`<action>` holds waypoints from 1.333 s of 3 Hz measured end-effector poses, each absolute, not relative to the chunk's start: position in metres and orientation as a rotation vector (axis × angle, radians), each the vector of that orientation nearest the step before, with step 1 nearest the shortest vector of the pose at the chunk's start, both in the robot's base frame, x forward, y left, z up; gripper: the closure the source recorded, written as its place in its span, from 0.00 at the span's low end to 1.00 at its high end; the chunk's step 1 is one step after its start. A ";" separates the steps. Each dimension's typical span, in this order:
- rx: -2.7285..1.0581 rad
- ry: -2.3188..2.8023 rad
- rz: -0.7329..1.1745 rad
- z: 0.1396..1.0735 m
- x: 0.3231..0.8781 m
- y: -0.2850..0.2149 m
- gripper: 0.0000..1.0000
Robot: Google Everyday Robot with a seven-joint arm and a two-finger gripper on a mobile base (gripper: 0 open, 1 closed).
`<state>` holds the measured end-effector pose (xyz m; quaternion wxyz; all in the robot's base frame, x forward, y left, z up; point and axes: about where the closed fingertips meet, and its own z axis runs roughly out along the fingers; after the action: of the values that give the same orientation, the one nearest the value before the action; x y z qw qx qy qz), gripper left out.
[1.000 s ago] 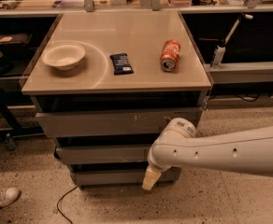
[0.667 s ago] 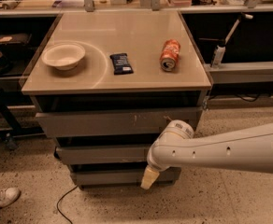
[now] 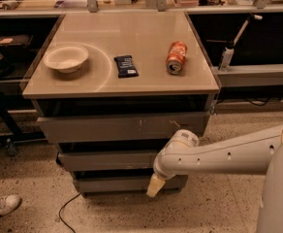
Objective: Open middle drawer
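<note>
The middle drawer (image 3: 107, 160) is a wide, shallow grey front, second from the top in the cabinet under the beige table top (image 3: 117, 81). None of its inside shows. My gripper (image 3: 155, 185) hangs from the white arm (image 3: 219, 152), which reaches in from the right. The gripper is low in front of the cabinet, just below the right end of the middle drawer's front and over the bottom drawer (image 3: 122, 183). The larger top drawer front (image 3: 122, 126) with white scuff marks is above.
On the table top stand a cream bowl (image 3: 65, 58), a dark snack bar (image 3: 125, 65) and an orange can (image 3: 176, 58) lying on its side. A cable (image 3: 66, 210) and a shoe (image 3: 3, 205) are on the speckled floor at left. Shelving stands behind and beside the cabinet.
The arm's wrist has sunk slightly and edged left; the gripper stays at about the same spot. The drawers have not moved.
</note>
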<state>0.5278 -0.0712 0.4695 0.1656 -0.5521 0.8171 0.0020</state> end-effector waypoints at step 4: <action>-1.610 2.286 -0.039 0.437 0.575 -0.074 0.00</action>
<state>0.5754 -0.0743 0.4370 0.1716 -0.5672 0.8054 -0.0139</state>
